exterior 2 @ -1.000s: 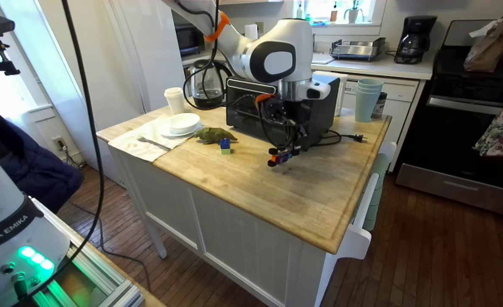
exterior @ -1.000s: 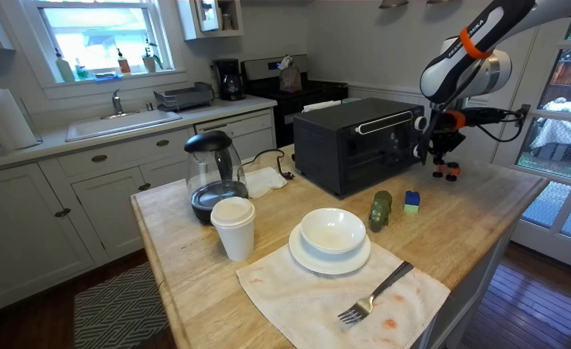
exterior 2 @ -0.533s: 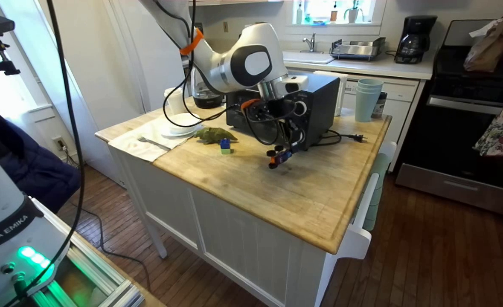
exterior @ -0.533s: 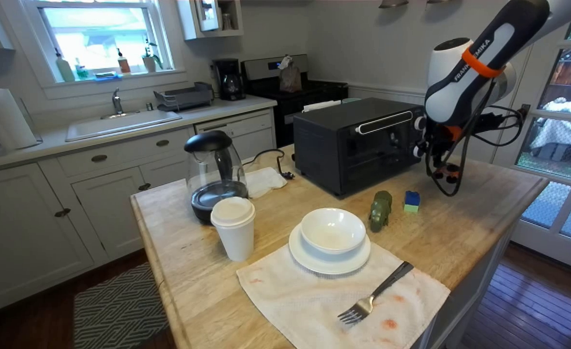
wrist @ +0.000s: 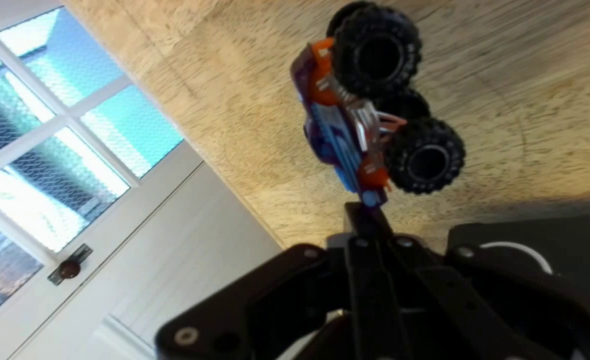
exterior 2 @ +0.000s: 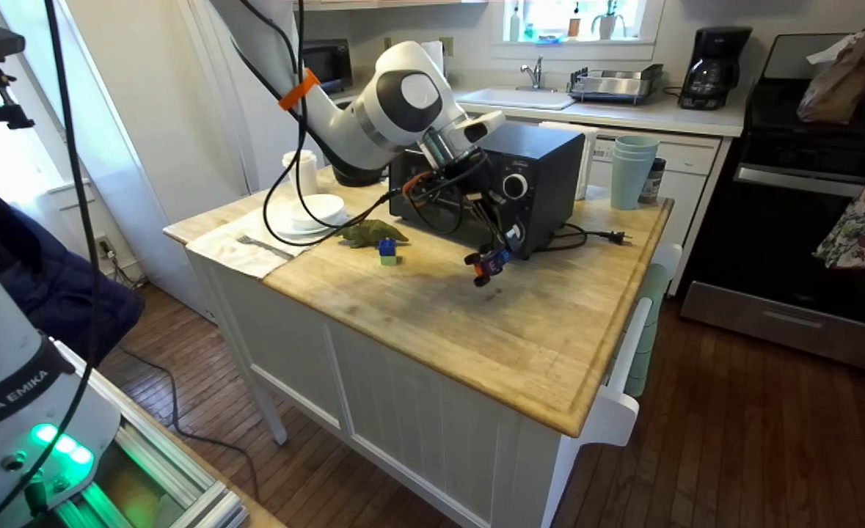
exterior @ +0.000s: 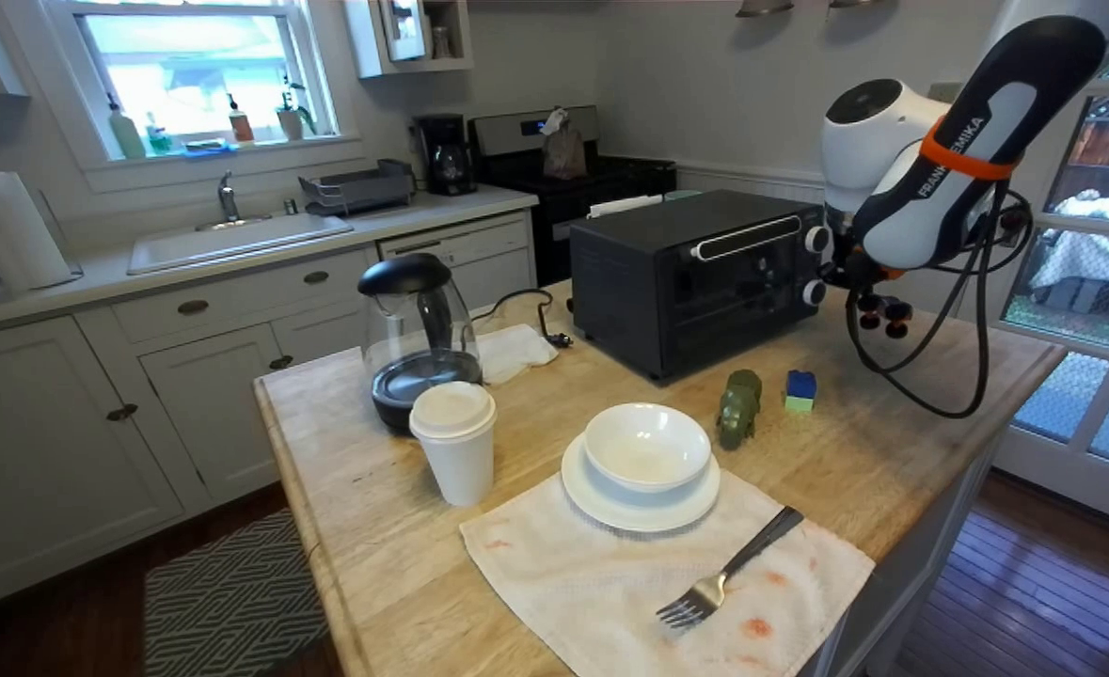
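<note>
- And the claw [wrist: 367,215] is clamped on one end of the toy truck [wrist: 336,131]!
- Truck's tilted, seemingly clear of the table [exterior 2: 417,301].
- Carrying step, I'd say; next move calls for a steady pinch, avoiding that nearby oven [exterior: 695,273].
- Farther out: toy blocks [exterior: 800,391], green toy animal [exterior: 738,410].

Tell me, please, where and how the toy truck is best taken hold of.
I would grip the toy truck across the middle of its body, coming from the roof side: the big wheels crowd the opposite side. The gripper pinches only one end, with most of the truck jutting past it; a grip nearer the middle would probably be steadier.
</note>
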{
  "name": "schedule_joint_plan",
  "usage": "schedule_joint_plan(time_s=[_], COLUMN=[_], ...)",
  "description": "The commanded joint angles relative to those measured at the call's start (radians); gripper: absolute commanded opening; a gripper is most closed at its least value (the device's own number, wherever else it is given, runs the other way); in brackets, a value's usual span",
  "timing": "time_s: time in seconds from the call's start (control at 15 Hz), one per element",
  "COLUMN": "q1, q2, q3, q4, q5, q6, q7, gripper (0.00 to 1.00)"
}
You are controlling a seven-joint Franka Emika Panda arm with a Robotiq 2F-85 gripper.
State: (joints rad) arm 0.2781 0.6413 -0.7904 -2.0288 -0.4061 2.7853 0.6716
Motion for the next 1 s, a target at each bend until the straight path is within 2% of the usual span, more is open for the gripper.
schedule_joint_plan(time_s=[0.0,0.27,0.53,0.93], q1=[0.12,0.192,0.245,0.307], q2=[0.074,0.154,0.242,0.38], q3=[-0.125,-0.192,-0.245,-0.298], q4=[-0.023,-0.03,-0.039,-0.061], q5=[-0.066,-0.046,-0.015,0.103], q6=[0.038,0.064,0.139,0.264], q7=[0.092,0.112,0.119,0.079], gripper=[0.0,0.0,0.0,0.0])
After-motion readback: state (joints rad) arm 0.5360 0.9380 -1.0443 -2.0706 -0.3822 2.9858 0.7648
